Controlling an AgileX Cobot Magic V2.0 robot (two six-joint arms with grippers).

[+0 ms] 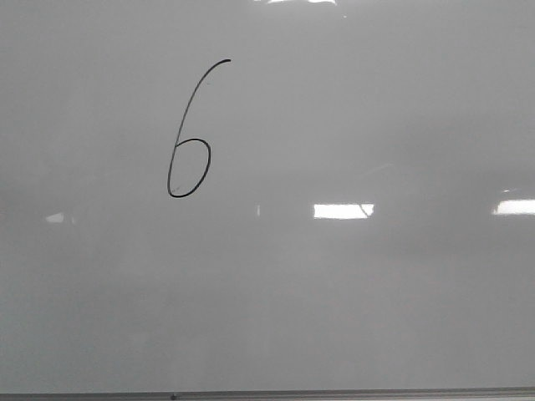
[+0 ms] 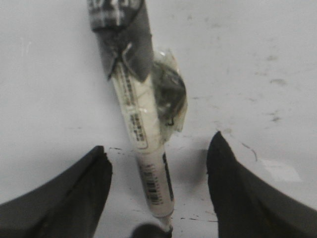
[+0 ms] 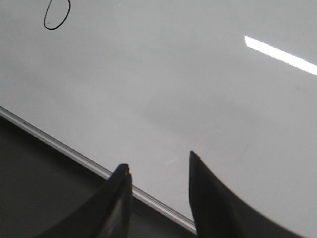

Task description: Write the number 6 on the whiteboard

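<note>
The number 6 [image 1: 191, 134] is drawn in thin black line, slanted, on the upper left of the whiteboard [image 1: 351, 284]. Neither gripper shows in the front view. In the right wrist view only the 6's loop [image 3: 57, 15] shows, far from my right gripper [image 3: 158, 161], which is open and empty over the whiteboard's [image 3: 198, 84] frame edge. My left gripper [image 2: 159, 144] is open, its fingers wide apart on either side of a white marker [image 2: 141, 134] lying on a white surface. The fingers do not touch the marker.
The whiteboard's thin grey frame [image 1: 334, 393] runs along the bottom of the front view and shows in the right wrist view [image 3: 74, 153], with a dark surface [image 3: 39, 188] beyond it. The marker has dark tape [image 2: 124, 34] and a clear wrap [image 2: 168, 94] at its far end. The white surface [image 2: 257, 74] has dark specks.
</note>
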